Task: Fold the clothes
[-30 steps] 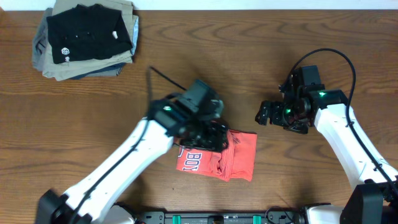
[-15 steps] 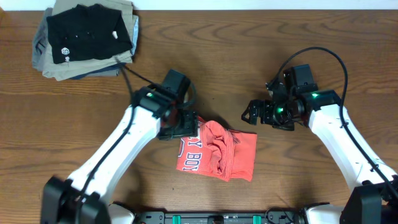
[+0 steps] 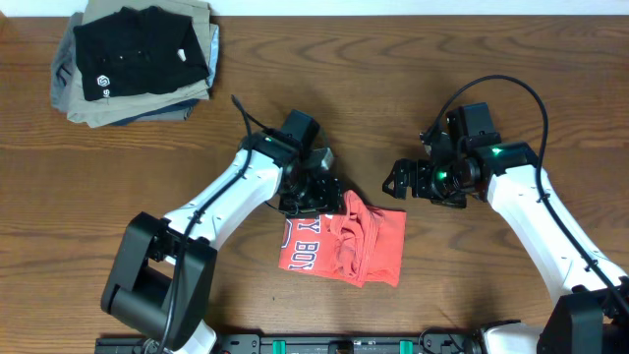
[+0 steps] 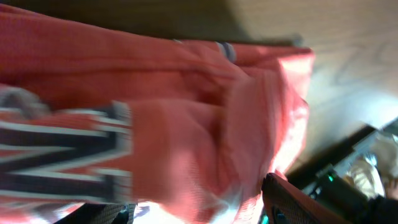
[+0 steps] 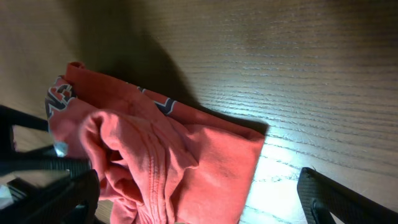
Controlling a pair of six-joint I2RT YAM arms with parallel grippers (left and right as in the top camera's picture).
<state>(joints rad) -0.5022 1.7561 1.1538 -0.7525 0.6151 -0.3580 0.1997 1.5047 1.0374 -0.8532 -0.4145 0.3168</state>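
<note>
Since half a second ago the left gripper (image 3: 316, 194) has swung from the bare desk (image 3: 472, 79) beside the T-shirt (image 3: 371, 248) back onto the shirt's far left corner. The right gripper (image 3: 398, 179) has kept its place over that half second.

The T-shirt lies as a rumpled, partly folded bundle close to the desk's near edge, about midway along it. Its long axis runs roughly along that edge, lettering at the left end and plain red cloth at the right. A bunched ridge rises across its middle and up toward the far edge. The pile of folded clothes (image 3: 133, 57) sits well apart at the far left corner.

The left gripper is over or against the far left corner of the bundle, right where the ridge begins. Its wrist camera is filled with blurred red cloth and lettering, so I cannot tell whether any cloth is pinched between its partly open jaws.

The right gripper hovers just beyond the far right corner, clear of the cloth. Its fingers are spread wide with nothing between them, and the shirt lies below and toward the near edge from it.

The left arm is therefore the nearer one. Smoothing the ridge probably means drawing the cloth along the long axis, with the right gripper coming down onto its own corner.
</note>
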